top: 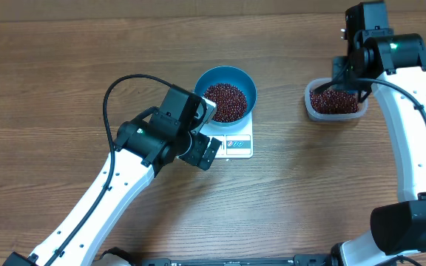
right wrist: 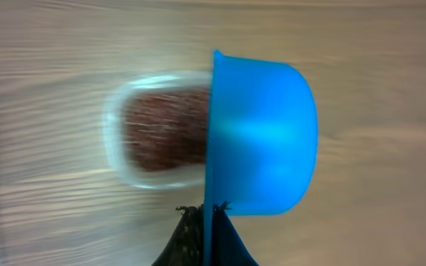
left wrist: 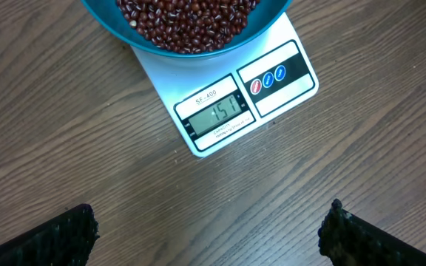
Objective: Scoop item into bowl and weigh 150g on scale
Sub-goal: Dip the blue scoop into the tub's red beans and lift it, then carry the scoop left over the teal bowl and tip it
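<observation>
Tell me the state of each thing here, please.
bowl, on the scale, holding beans.
scale, switched on, display seems to read 151.
tub, uncovered, part full of beans.
scoop, held on its side above the tub.
left pincer, open, empty.
right pincer, shut on the scoop.
</observation>
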Available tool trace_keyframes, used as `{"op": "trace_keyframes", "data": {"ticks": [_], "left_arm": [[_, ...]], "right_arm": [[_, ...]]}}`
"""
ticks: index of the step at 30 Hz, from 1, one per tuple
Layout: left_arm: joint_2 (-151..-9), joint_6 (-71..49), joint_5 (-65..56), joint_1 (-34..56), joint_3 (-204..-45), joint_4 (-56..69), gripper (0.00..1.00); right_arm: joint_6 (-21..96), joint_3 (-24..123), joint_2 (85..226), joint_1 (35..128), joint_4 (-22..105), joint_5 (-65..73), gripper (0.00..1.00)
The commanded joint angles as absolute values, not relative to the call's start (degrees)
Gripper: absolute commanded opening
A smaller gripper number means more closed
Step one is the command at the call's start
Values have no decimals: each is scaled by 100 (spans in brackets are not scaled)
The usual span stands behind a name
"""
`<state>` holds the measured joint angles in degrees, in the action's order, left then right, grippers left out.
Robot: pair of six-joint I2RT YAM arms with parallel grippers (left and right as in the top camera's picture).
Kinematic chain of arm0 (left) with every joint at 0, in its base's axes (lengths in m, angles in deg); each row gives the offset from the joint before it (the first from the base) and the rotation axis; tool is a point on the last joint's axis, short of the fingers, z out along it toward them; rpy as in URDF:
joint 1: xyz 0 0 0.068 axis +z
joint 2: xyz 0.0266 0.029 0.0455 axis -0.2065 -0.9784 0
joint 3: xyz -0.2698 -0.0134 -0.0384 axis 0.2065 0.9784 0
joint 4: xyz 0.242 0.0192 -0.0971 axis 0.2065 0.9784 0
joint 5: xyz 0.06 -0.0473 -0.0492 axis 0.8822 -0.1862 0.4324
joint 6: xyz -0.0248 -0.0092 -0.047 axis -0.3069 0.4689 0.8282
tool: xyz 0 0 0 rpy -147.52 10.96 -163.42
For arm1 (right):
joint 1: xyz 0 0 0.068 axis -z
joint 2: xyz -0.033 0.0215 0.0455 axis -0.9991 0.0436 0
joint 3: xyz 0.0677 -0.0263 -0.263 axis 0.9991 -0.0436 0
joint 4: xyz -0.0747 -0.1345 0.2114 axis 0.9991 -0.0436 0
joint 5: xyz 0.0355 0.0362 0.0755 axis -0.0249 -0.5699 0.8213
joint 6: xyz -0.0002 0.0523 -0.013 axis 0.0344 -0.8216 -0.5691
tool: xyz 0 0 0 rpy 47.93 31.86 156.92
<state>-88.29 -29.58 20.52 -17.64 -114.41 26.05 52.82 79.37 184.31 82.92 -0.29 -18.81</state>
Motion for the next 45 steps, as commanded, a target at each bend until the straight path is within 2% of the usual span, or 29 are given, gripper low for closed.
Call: {"op": "trace_keyframes", "data": {"ticks": [1,6,10,17,23,45], "left_arm": [[-8700,-3067,2072,-1725,-11393,2577,99],[-8700,-3067,2072,-1725,-11393,2577,100],[-8700,-3067,2072,-1725,-11393,2579,100],[-8700,-3067,2072,-1725,-11393,2579,100],[-8700,-3067,2072,-1725,-11393,2579,100],[-8700,-3067,2072,-1725,-11393,2577,100]], "right_arm": [[5774,8125,18307,8244,202,259,4],[5922,8302,18298,7921,617,1559,4],[6047,8287,18305,7453,635,1704,4],[6021,8243,18626,6601,683,947,4],[5890,8243,19032,6043,939,-312,4],[5979,8238,20007,5936,1284,-602,4]]}}
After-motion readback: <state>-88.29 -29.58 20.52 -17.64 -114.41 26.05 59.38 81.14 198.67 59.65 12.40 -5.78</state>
